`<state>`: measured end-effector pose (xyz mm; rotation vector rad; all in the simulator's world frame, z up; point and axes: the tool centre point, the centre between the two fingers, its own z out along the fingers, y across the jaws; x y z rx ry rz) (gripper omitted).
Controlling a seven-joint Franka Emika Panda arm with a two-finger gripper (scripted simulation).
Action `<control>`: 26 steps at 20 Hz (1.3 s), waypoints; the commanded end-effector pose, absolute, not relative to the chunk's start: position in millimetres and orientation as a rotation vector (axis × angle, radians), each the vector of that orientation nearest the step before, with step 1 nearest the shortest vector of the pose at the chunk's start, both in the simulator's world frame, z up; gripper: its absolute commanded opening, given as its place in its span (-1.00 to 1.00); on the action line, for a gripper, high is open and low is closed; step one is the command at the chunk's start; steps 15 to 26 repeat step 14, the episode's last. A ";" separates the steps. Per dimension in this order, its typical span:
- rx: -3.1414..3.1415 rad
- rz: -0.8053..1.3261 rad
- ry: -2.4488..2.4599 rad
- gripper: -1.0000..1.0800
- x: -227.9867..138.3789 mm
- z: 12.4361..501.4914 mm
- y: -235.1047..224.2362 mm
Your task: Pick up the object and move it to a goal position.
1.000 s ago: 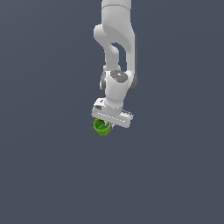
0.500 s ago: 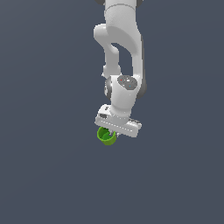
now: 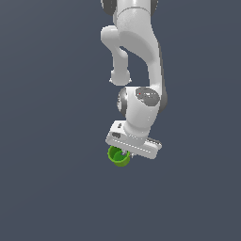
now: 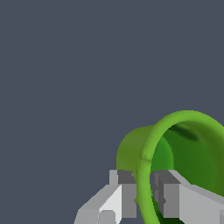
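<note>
Pinching the rim wall of the green cup [image 4: 175, 148], the gripper [image 4: 144, 197] has one finger [image 4: 124, 192] on the outside of the wall and the other finger [image 4: 168, 194] inside the hollow, so the thin wall sits between the pads; this looks like a sensible hold for a cup too wide or too smooth to be taken around its body, since the wall gives two flat faces to clamp. In the exterior view the cup [image 3: 118, 156] hangs tilted just under the white gripper [image 3: 128, 153], at the end toward the exterior view's left, its dark mouth turned partly upward and sideways instead of standing upright, which I judge comes from the slanted wrist and the off-centre grip. No supporting surface can be made out against the plain grey background, and no goal marker shows in either view, so how far the carry has to go cannot be told. Compared with half a second ago, the arm [image 3: 136, 56] has swung its hand a little toward the exterior view's right and lower, and the cup has gone with it, keeping the same place under the gripper; against a full second ago the shift is plainer, which suggests the transport is under way with the grasp holding firm.
</note>
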<state>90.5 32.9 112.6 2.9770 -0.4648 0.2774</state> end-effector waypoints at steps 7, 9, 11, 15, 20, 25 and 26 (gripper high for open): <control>2.976 0.281 -0.465 -1.00 115.2 120.3 41.3; 2.975 0.281 -0.465 -1.00 117.9 121.0 42.2; 2.975 0.281 -0.465 -1.00 119.5 121.3 42.7; 2.974 0.281 -0.465 -1.00 120.2 121.4 42.7; 2.974 0.281 -0.465 -1.00 120.2 121.4 42.7; 2.974 0.281 -0.465 -1.00 120.2 121.4 42.7; 2.974 0.281 -0.465 -1.00 120.2 121.4 42.7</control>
